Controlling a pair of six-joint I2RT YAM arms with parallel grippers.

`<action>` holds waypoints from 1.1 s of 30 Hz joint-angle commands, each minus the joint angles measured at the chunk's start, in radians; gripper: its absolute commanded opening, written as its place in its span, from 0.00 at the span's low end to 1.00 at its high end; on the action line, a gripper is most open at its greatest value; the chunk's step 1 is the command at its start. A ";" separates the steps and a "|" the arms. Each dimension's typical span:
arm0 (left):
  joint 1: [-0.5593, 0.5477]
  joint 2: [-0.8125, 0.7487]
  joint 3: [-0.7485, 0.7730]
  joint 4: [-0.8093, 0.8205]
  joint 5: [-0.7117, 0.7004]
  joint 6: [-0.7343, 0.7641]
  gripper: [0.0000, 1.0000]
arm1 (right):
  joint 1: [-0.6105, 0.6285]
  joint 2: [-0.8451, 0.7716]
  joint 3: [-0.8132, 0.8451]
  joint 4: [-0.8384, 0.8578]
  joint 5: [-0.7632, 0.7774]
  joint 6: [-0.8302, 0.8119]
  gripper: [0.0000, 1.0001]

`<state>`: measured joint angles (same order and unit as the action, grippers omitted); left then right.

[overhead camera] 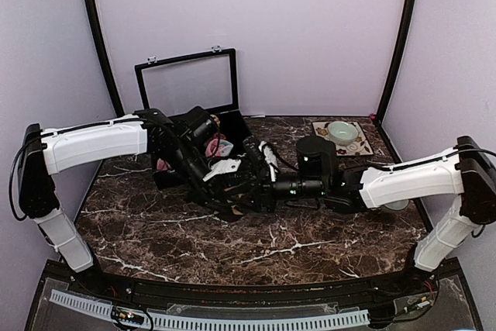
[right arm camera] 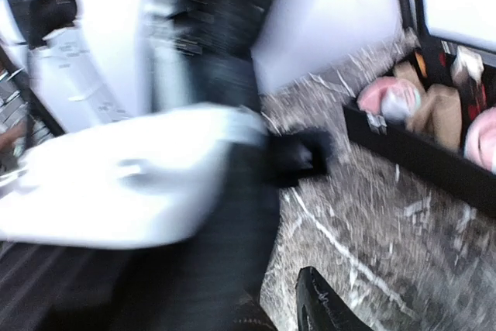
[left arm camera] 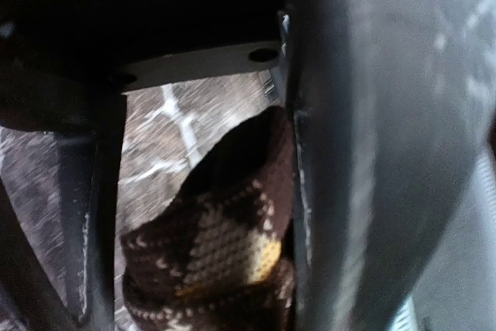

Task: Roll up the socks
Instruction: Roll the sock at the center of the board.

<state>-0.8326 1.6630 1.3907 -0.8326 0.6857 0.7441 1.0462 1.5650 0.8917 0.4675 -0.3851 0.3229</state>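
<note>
Right, starting from the left: my left arm point(overhead camera: 93, 143) reaches in across the dark marble table point(overhead camera: 155, 230) toward the middle. On its wrist camera the left gripper point(left arm camera: 194, 269) has the dark brown sock point(left arm camera: 225, 246), tan diamond checks and all, between its fingers point(left arm camera: 85, 230). The knit fills nearly the whole gap and presses against the broad finger on the right of that view, so I read the gripper as clamped on it, with marble showing behind.

Just behind, the black box point(overhead camera: 167, 178) stands with its lid point(overhead camera: 186, 83) up. The pink sock point(overhead camera: 218, 146) lies bundled inside, with a tan bundle point(right arm camera: 438, 114) just beside it.

The right gripper point(overhead camera: 249, 191) meets the left one near the box's front. Its wrist view is badly smeared and shows only one dark fingertip point(right arm camera: 318, 308), but those jaws are partly apart.

Farther right, at the back, a pale green bowl point(overhead camera: 342, 129) sits on a patterned plate point(overhead camera: 363, 147).
</note>
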 commanded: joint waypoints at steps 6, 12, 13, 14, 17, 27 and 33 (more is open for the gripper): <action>0.092 0.143 0.200 -0.360 0.539 0.072 0.00 | 0.003 -0.091 -0.029 0.050 -0.158 -0.158 0.45; 0.092 0.166 0.224 -0.374 0.529 0.079 0.01 | 0.003 -0.072 0.023 -0.029 -0.162 -0.177 0.22; 0.090 0.162 0.223 -0.367 0.521 0.074 0.02 | 0.003 -0.069 0.026 -0.036 -0.153 -0.177 0.16; 0.091 0.159 0.222 -0.357 0.506 0.065 0.04 | 0.003 -0.068 0.027 -0.042 -0.141 -0.176 0.09; 0.091 0.138 0.202 -0.278 0.421 0.012 0.20 | 0.003 -0.063 0.026 -0.049 -0.107 -0.156 0.00; 0.067 -0.123 -0.038 0.258 -0.235 -0.155 0.39 | -0.002 0.016 0.058 -0.067 0.139 0.039 0.00; 0.033 -0.134 -0.073 0.254 -0.285 -0.127 0.39 | -0.006 0.079 0.087 0.031 0.161 0.201 0.00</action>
<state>-0.7795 1.5513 1.3487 -0.6609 0.4957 0.6140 1.0378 1.5932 0.9409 0.4301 -0.2577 0.3851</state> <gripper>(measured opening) 0.391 0.080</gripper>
